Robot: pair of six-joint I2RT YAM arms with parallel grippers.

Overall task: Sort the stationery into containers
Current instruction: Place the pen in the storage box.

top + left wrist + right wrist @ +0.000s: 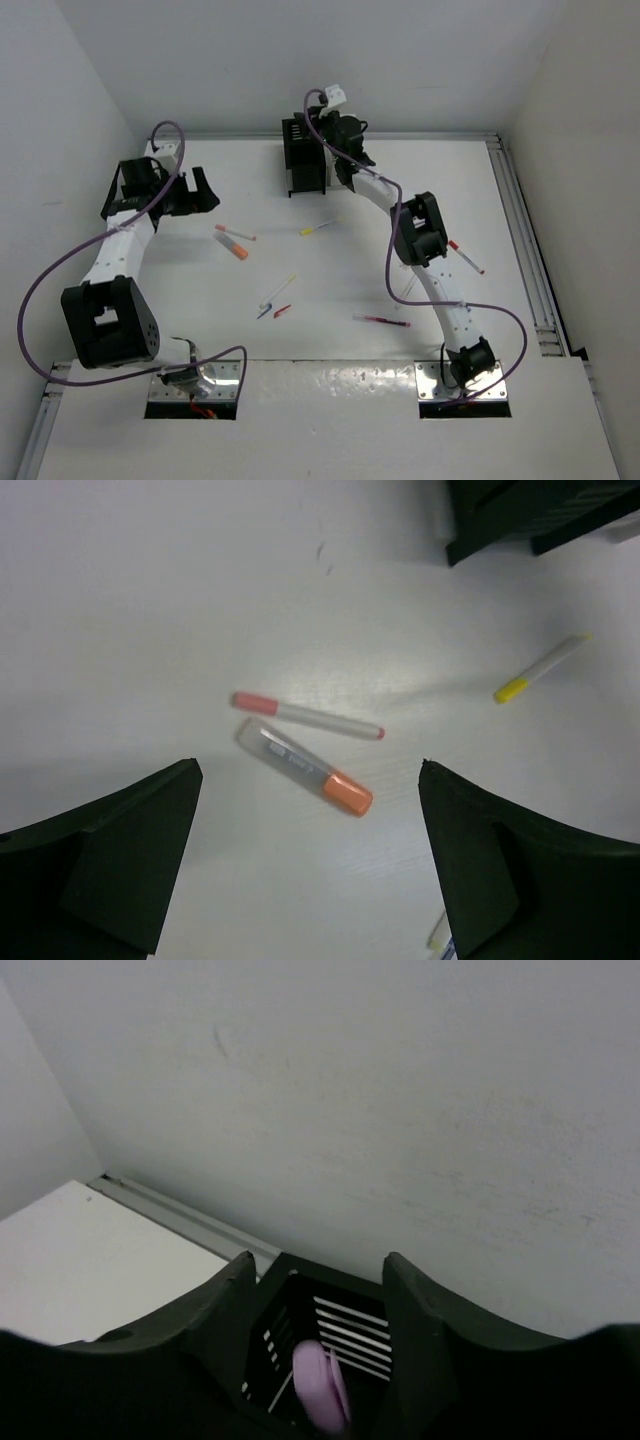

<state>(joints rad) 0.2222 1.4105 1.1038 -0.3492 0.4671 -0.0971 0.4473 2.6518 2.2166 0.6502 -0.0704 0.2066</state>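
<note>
Right wrist only: you look sideways between the right gripper (318,1260) fingers into the black holder (300,1305). No other view shows its inside.
Holder contents: a lilac piece (320,1385) sits in the black holder by its slotted wall. The rest of the interior is too dark for you to read.
Right fingers: parted either side of the holder's mouth and clear of the lilac piece, so they are released.
Top view only: you get the whole table (330,270). The black holder is at 12 o'clock and the left gripper (190,192) at 10 o'clock, well apart from it.
Loose stationery: the pink-capped pen (235,233) and orange-capped marker (232,247) lie toward 10 o'clock. The yellow-tipped pen (318,229) is near centre, a red-and-blue pen (382,321) at 5 o'clock, and a red-and-white pen (466,257) at 3 o'clock.
Left wrist only: you see the marker's clear barrel just beside the pink-capped pen. You cannot tell whether they touch.
Left fingers: spread wide and grasping nothing, with the pen and marker on the table beneath the gap.
</note>
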